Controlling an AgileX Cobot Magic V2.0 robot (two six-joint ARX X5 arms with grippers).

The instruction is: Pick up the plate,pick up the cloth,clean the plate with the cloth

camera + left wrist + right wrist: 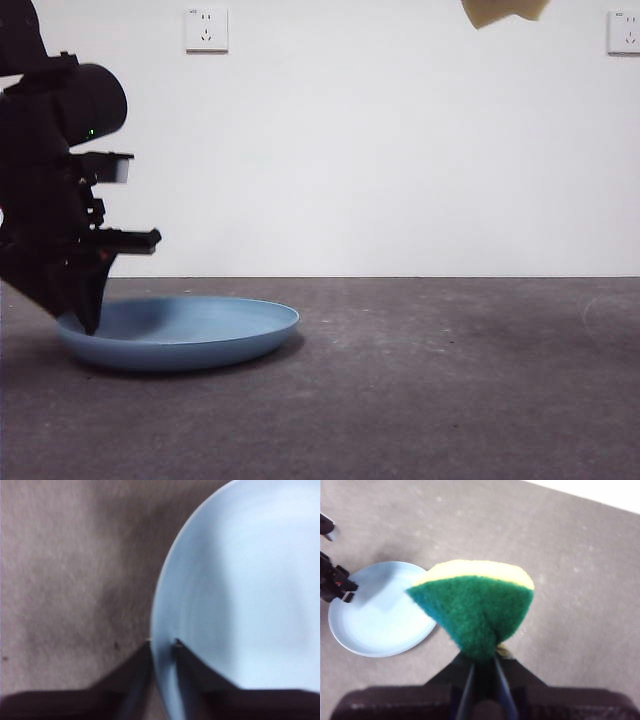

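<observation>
The light-blue plate (190, 330) lies on the grey table at the left. My left gripper (90, 320) has come down onto its left rim. In the left wrist view the plate (240, 590) fills the right part of the frame, and the left gripper (162, 641) has one jaw on each side of the rim, shut on it. My right gripper (482, 662) is shut on the cloth (475, 610), a yellow sponge with a green scouring face. It holds the cloth high above the table, right of the plate (380, 615). Only the cloth's yellow bottom edge (505, 12) shows in the front view.
The grey table (450, 380) stretches to the right of the plate. Behind it is a white wall with two sockets (206, 29) (624, 32). The left arm (332, 582) shows at the plate's rim in the right wrist view.
</observation>
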